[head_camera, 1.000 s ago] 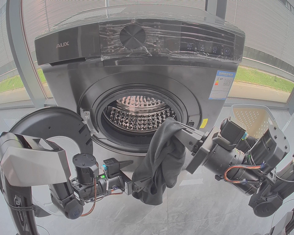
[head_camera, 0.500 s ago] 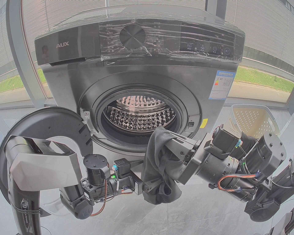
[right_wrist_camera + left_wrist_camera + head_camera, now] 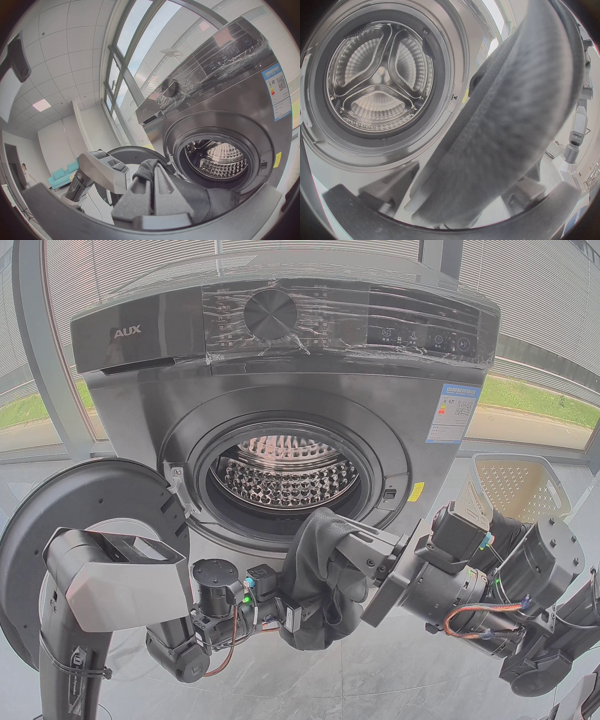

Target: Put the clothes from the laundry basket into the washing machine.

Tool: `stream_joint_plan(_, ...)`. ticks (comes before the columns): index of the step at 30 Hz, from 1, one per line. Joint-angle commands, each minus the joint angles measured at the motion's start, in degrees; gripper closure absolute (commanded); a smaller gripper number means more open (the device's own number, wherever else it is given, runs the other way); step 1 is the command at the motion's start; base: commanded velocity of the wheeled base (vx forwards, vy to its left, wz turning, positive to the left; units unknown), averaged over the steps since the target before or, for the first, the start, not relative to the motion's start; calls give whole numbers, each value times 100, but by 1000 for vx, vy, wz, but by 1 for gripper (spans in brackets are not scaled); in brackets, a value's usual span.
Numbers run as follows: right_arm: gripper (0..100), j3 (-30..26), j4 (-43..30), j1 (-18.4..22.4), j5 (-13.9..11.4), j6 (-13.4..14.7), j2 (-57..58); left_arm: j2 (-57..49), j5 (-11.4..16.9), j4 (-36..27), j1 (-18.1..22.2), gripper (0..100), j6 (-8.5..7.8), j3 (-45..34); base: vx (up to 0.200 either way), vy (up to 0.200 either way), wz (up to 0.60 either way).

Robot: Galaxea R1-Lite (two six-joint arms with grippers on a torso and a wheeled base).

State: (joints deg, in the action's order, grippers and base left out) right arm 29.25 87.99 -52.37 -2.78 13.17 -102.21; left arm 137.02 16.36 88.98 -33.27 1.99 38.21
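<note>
Grey garment [image 3: 312, 565]: your right jaws clamp it, left jaws unclear; now bunched lower, below drum [image 3: 284, 474]; needs lifting.

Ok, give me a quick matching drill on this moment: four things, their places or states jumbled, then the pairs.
1 door
2 drum
3 dark garment
4 laundry basket

A gripped by the right hand
B swung open, on the robot's left
C standing right of the washing machine
D bare metal, no clothes inside

Pairs: 1-B, 2-D, 3-A, 4-C.
</note>
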Motion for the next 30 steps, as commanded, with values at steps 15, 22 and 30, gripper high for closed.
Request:
stream_joint_plan(15, 100, 591, -1, 1036, 32, 2, -467, -1433, 298, 23, -189, 100, -23, -1228, 0, 0, 0)
stream_joint_plan(22, 100, 855, 60, 1405, 49, 98, -977, -2786, 1273, 23, -206, 100, -49, -2511, 0, 0, 0)
stream_joint_plan(30, 100, 749, 60, 1414, 58, 213, -1240, -3366, 1563, 14, -92, 100, 47, -2696, 0, 0, 0)
